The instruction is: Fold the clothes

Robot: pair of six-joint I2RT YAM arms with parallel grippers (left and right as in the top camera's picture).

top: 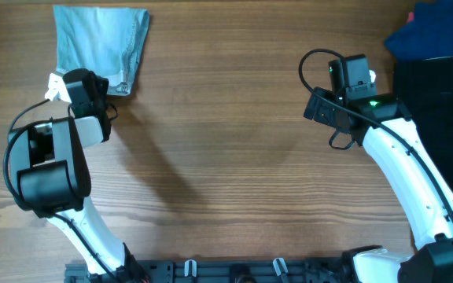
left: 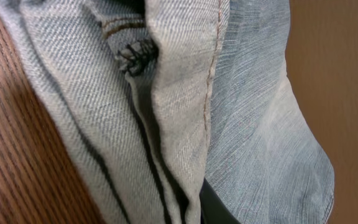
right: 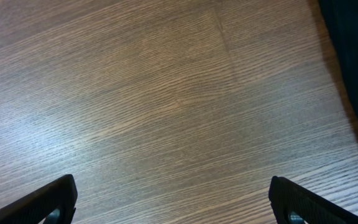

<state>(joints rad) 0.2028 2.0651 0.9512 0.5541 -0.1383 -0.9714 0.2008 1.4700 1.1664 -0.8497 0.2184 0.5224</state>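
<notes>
Folded light-blue denim garment [top: 101, 43] on the brown wooden table [top: 226, 181].
Left gripper [top: 81, 85] at its near edge — finger state cannot be told; right gripper [right: 173, 202], fingers spread, well apart from it.

One table [top: 234, 181] carries two arms, the left arm [top: 49, 169] and the right arm [top: 403, 169], with two grippers, the left gripper [top: 93, 85] and the right gripper [right: 180, 211], one per arm. Three cloths show: one denim piece [top: 101, 43] right at the left jaws, and one blue cloth [top: 435, 27] and one black cloth [top: 439, 102], both off the outer side of the right jaws.
</notes>
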